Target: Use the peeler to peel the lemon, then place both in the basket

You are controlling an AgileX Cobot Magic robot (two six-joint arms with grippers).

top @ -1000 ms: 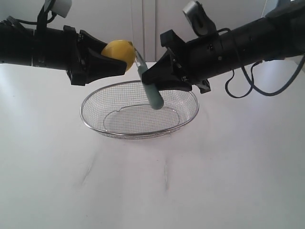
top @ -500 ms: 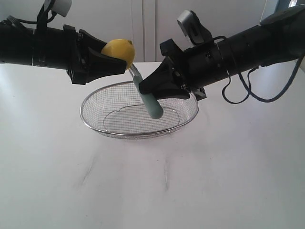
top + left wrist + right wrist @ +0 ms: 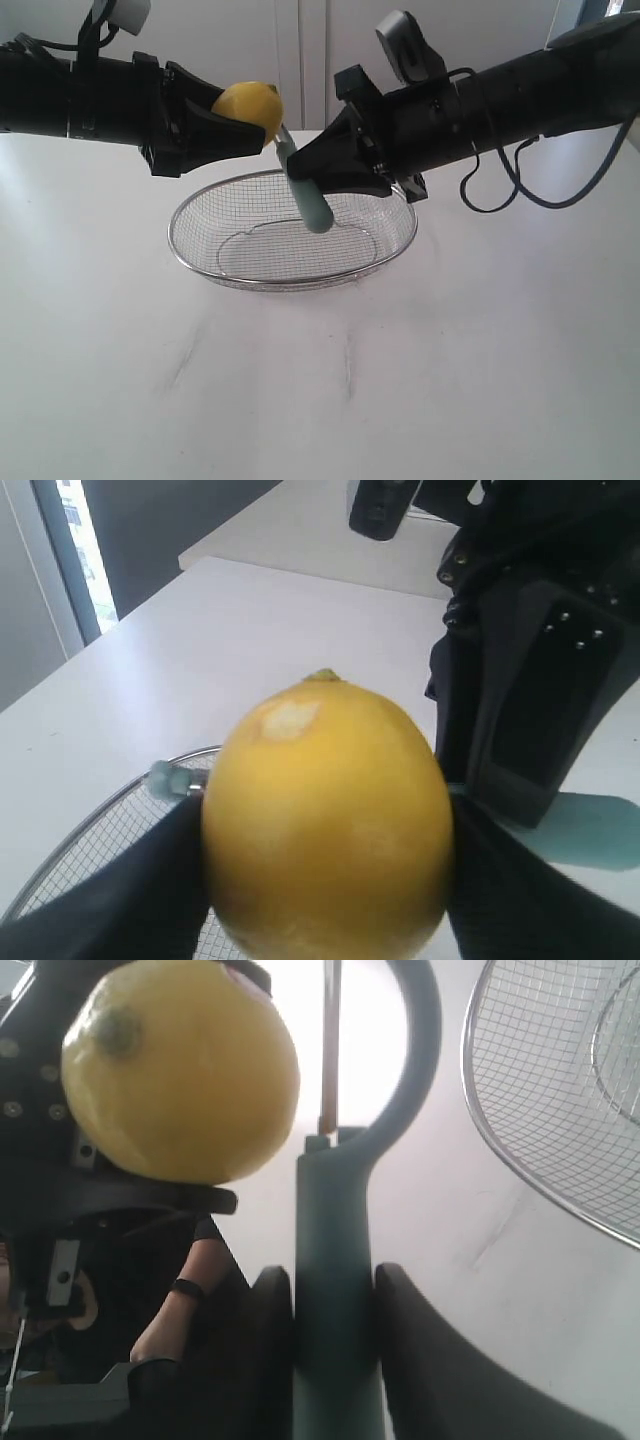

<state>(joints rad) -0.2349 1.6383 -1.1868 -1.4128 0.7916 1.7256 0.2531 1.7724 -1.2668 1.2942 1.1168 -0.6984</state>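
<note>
Lemon (image 3: 252, 105) clamped in left pincer (image 3: 240, 128) may pop loose if peeler (image 3: 315, 210), gripped by right pincer (image 3: 303, 170), scrapes too hard.

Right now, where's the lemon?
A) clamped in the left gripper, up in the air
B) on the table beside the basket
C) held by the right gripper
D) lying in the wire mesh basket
A: the lemon sits between the fingers of the left gripper, clear of the wire mesh basket below it, while the right gripper holds the peeler instead.
</note>
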